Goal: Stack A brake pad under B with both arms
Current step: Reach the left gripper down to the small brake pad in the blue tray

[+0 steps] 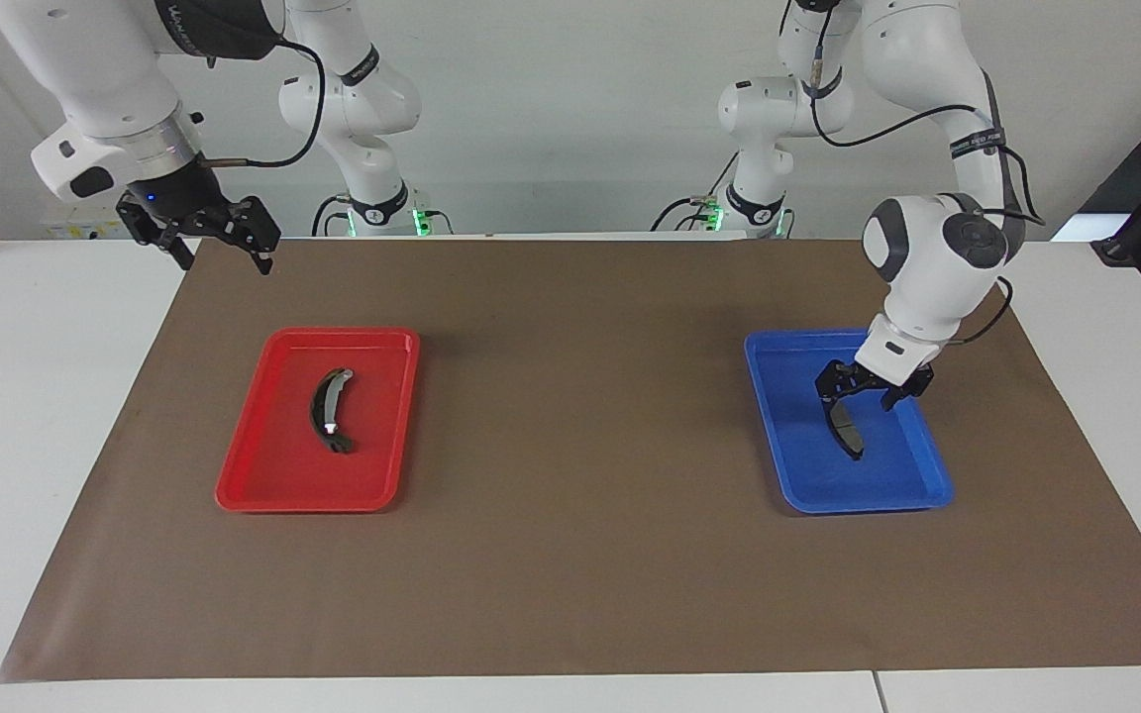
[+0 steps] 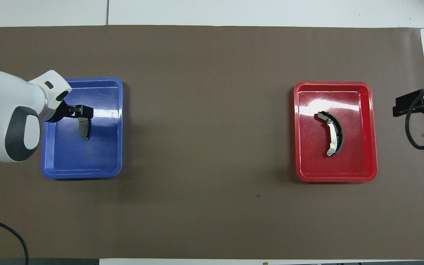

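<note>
Left gripper (image 1: pixel 861 393) spread open low over the short brake pad (image 1: pixel 845 432) in the blue tray (image 1: pixel 796 475), nothing grasped. Pad looks stiff, flat, dense; pinch across its narrow middle. Right gripper (image 1: pixel 221 243) open, waiting, well apart from the curved pad (image 1: pixel 327 409) in the red tray (image 1: pixel 263 475).

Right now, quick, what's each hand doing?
Left hand: open, low over the small brake pad in the blue tray, holding nothing.
Right hand: open, empty, waiting.

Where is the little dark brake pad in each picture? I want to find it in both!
Facing view: the small brake pad lies in the blue tray, at the picture's right.
Overhead view: the same pad is at the picture's left.
Shared landmark: the blue tray; the left gripper hangs over the pad.
</note>
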You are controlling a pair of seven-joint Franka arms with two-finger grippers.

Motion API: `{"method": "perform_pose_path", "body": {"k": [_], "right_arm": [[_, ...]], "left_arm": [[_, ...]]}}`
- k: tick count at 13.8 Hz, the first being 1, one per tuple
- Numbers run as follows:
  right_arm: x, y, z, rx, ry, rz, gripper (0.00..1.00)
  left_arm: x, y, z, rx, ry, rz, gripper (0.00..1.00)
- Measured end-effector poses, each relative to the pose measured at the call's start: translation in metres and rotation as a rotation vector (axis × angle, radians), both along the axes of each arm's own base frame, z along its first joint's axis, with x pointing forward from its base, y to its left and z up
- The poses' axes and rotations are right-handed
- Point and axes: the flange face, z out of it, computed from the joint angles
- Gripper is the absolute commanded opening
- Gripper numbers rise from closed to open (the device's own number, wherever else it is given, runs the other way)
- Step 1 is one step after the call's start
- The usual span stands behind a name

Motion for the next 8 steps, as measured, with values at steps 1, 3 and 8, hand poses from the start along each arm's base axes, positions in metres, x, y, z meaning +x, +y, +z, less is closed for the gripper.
{"method": "perform_pose_path", "body": {"k": [1,3,8], "right_arm": [[0.0,0.0,0.0,0.0,0.0,0.0,1.0],[0.0,0.0,0.0,0.0,0.0,0.0,1.0],[0.0,0.0,0.0,0.0,0.0,0.0,1.0]], "left_arm": [[-0.002,0.0,-0.011,-0.001,-0.002,0.01,0.98],[-0.007,0.001,-0.029,0.0,0.012,0.021,0.98],[-0.008,0.019,-0.056,0.0,0.036,0.057,0.98]]}}
